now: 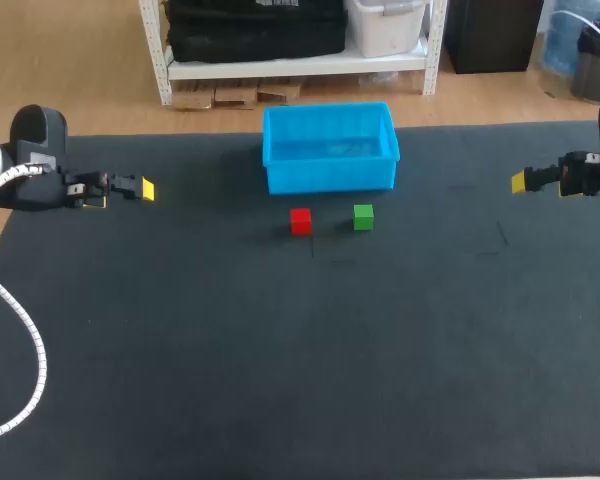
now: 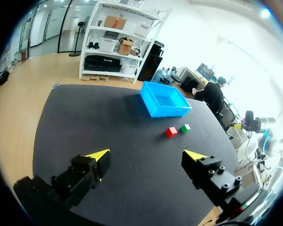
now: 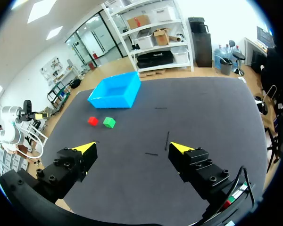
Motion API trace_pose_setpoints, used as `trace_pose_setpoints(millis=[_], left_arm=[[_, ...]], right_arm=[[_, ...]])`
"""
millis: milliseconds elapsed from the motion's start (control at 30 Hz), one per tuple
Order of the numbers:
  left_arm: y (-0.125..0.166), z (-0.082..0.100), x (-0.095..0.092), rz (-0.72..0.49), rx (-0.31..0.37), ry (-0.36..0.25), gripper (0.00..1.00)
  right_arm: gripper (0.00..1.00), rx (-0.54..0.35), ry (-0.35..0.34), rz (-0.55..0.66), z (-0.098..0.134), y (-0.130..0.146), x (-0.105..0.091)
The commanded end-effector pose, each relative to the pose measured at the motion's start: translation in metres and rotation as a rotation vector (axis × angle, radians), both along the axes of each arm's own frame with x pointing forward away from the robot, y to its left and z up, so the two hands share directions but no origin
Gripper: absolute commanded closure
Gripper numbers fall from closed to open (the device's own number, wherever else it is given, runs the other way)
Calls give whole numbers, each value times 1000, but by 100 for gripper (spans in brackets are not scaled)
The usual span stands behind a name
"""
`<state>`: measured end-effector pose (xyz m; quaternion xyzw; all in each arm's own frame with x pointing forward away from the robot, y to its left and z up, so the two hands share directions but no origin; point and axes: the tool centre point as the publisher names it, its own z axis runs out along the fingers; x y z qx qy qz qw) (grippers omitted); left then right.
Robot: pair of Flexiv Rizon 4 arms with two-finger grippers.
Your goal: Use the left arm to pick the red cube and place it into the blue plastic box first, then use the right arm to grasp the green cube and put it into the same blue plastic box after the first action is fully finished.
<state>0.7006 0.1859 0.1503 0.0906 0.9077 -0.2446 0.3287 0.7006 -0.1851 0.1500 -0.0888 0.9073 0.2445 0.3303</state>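
Nothing of the task is done yet: the red cube (image 1: 300, 220) and green cube (image 1: 363, 216) both sit on the table (image 1: 280, 360), a little above the middle of the head view. They lie just in front of the near wall of the box (image 1: 330, 176), red on the left, green on the right, with a narrow gap between them. The box holds no cube.

The left gripper (image 1: 145, 189) hangs at the left edge of the frame and the right gripper (image 1: 518, 181) at the right edge, both well apart from the cubes. In each wrist view the fingers (image 2: 99, 155) stand spread wide with nothing between them, so both are released and empty.

The step in hand is the first one, the left arm's pick of the red cube. I judge that it calls for a run rightward across the table, a descent with the fingers straddling the red cube, and a grip that does not nudge the green one. After that comes a lift high enough to clear the box wall.

The path from the left gripper to the cube is bare mat. Room is tightest at the cube itself, with the box wall close behind it and the green cube beside it. A white cable (image 1: 32, 350) loops along the lower left, away from that path. The right arm should wait.
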Motion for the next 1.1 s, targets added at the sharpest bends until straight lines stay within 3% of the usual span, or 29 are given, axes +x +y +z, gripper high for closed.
trace_pose_setpoints(millis=[33, 600, 667, 800, 867, 967, 1033, 1100], left_arm=[[0, 0, 0, 0, -1, -1, 0], [0, 0, 0, 0, -1, -1, 0], [-7, 2, 1, -8, 30, -32, 0], [-19, 8, 0, -43, 78, -30, 0], [-25, 11, 0, -67, 78, 21, 0], [-35, 14, -1, -84, 116, 38, 0], [-43, 14, 0, -81, 190, 7, 0], [-52, 12, 2, -72, 215, 61, 0]], right_arm=[[0, -1, 0, 0, 0, 0, 0], [0, -1, 0, 0, 0, 0, 0], [0, -1, 0, 0, 0, 0, 0], [0, -1, 0, 0, 0, 0, 0], [0, -1, 0, 0, 0, 0, 0], [0, -1, 0, 0, 0, 0, 0], [0, -1, 0, 0, 0, 0, 0], [0, -1, 0, 0, 0, 0, 0]])
